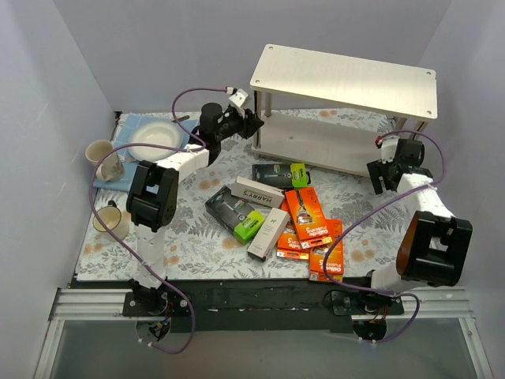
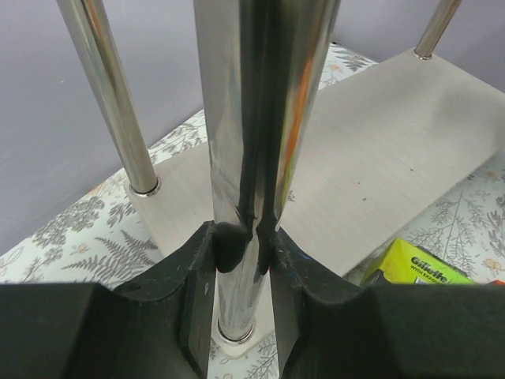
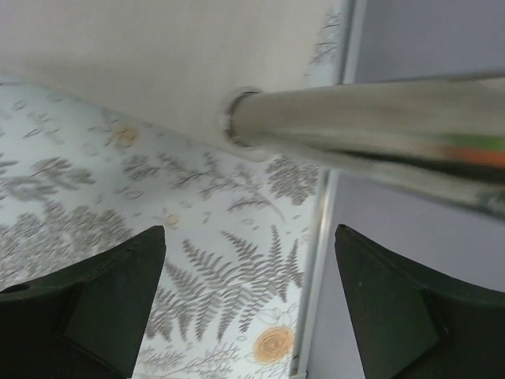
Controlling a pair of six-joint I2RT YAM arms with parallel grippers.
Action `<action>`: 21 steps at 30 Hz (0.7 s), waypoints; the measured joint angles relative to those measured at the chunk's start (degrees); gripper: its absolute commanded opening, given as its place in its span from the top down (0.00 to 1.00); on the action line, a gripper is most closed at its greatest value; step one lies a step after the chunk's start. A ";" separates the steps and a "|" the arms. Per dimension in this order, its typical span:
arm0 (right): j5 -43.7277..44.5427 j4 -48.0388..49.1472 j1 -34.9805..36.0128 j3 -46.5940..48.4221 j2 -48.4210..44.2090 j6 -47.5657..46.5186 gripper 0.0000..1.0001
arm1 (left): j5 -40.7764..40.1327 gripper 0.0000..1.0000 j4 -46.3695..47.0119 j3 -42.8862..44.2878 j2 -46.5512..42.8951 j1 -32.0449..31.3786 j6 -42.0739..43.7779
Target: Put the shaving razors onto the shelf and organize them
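Observation:
The shelf (image 1: 347, 79) stands at the back right, a two-tier rack of pale boards on metal legs. My left gripper (image 1: 254, 126) is shut on its front left leg (image 2: 260, 118); the wrist view shows both pads (image 2: 229, 245) pressed on the chrome tube above the lower board (image 2: 379, 158). My right gripper (image 1: 380, 172) is open and empty beside the front right leg (image 3: 355, 118), not touching it. The razor boxes lie piled mid-table: orange ones (image 1: 304, 209), black and lime ones (image 1: 234, 212), and Harry's ones (image 1: 256, 192). A lime box end (image 2: 418, 264) shows in the left wrist view.
A white plate (image 1: 154, 140) on a blue cloth and two mugs (image 1: 102, 158) (image 1: 109, 221) sit at the left. Grey walls close in on the left, back and right. The right wall edge (image 3: 323, 237) runs close to my right gripper.

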 measured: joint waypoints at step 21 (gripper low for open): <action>-5.86 8.50 -2.89 20.02 20.70 0.22 0.09 | -5.38 0.59 -4.13 -2.67 -4.55 0.66 1.66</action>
